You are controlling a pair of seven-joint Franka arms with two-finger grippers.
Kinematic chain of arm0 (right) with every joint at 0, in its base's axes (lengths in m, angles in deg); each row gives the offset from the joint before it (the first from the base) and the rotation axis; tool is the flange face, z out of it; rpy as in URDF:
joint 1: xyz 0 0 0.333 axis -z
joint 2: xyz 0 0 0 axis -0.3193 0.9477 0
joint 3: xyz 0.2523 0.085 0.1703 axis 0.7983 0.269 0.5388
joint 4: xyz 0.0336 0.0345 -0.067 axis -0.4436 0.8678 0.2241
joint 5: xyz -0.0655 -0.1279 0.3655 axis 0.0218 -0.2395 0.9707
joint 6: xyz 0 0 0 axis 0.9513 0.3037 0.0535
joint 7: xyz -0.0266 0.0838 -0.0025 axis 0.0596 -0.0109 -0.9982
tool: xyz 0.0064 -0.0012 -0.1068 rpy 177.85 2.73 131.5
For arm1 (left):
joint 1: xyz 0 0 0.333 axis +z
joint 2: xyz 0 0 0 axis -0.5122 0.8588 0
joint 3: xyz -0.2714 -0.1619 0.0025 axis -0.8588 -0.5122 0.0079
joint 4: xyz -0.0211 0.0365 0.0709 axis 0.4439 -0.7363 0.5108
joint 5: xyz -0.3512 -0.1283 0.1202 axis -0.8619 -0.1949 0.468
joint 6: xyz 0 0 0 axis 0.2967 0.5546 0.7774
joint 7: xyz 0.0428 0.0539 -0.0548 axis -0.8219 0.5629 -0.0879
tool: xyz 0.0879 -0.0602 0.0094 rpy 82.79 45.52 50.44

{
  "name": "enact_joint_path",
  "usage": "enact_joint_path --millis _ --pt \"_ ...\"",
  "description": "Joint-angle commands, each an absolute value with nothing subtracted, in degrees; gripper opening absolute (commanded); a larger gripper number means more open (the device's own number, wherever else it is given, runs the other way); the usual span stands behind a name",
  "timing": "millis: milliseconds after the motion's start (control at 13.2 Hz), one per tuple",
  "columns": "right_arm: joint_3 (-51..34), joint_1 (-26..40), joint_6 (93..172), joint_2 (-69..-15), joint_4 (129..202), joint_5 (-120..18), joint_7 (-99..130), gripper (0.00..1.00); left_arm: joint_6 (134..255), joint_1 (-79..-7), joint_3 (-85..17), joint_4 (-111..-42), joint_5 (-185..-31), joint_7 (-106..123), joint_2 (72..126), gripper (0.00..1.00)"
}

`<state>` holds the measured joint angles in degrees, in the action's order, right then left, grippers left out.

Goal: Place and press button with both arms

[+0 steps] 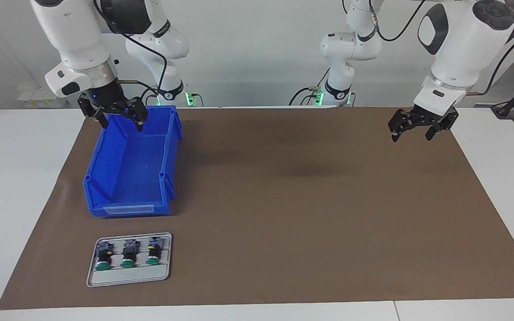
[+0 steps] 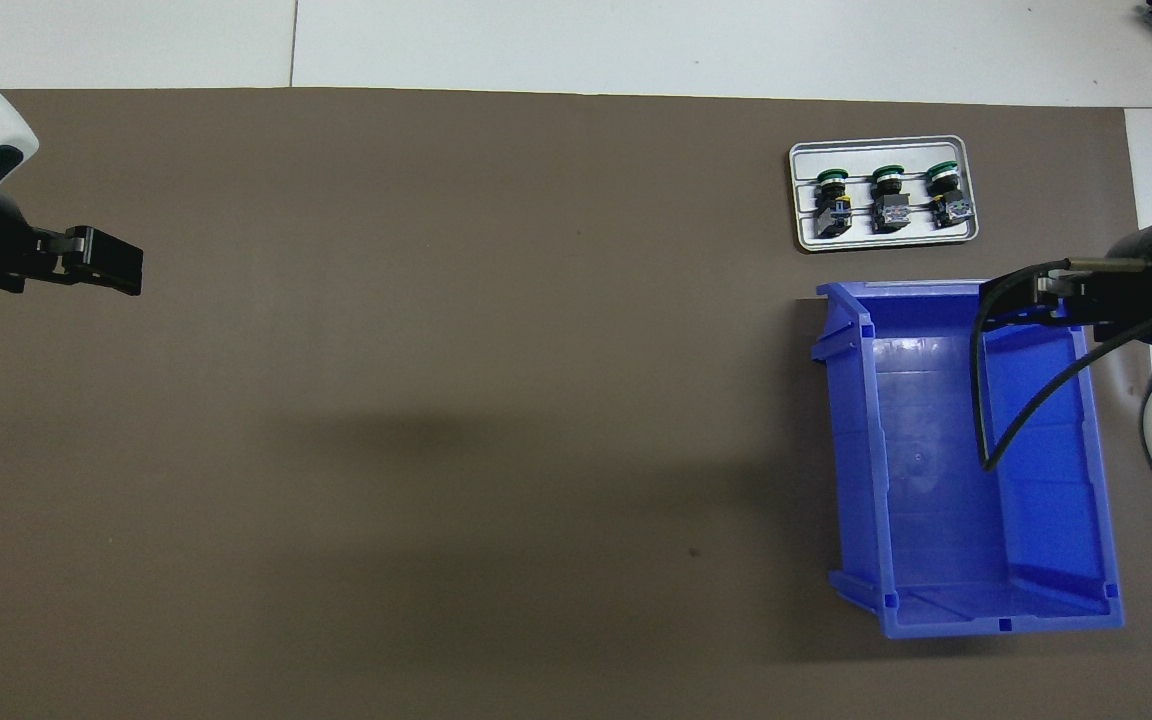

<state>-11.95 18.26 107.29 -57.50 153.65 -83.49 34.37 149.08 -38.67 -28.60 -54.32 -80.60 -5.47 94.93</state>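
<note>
Three green-capped buttons lie side by side on a small grey tray (image 1: 127,277): one toward the right arm's end (image 1: 102,257), the middle one (image 1: 128,255) and one toward the table's middle (image 1: 154,253). They also show in the overhead view (image 2: 888,192). My right gripper (image 1: 122,125) is open and empty, raised over the tray's end of a blue bin (image 1: 125,209); it also shows in the overhead view (image 2: 1046,292). My left gripper (image 1: 412,136) is open and empty, raised over the brown mat at the left arm's end; it also shows in the overhead view (image 2: 131,268).
The blue bin (image 2: 851,450) is empty and stands between the robots and the tray (image 2: 806,160). A brown mat (image 1: 306,200) covers most of the white table (image 1: 11,178). A black cable (image 2: 981,400) hangs from the right wrist over the bin.
</note>
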Motion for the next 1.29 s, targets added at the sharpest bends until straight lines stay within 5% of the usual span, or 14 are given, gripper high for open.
enact_joint_path --millis 0,834,1214 --pt "-11.7 18.9 107.8 -58.4 154.7 -82.5 33.2 1.00 149.0 -38.5 -28.8 -56.2 -79.6 -5.4 93.2 1.00" --pt "-11.8 20.3 112.8 -56.9 154.2 -82.5 32.7 0.97 149.0 -38.5 -28.8 -56.2 -79.6 -5.3 93.2 1.00" --pt "-11.9 21.4 115.4 -46.5 146.3 -82.8 32.7 0.96 149.0 -38.5 -28.8 -56.2 -79.6 -5.4 93.2 1.00"
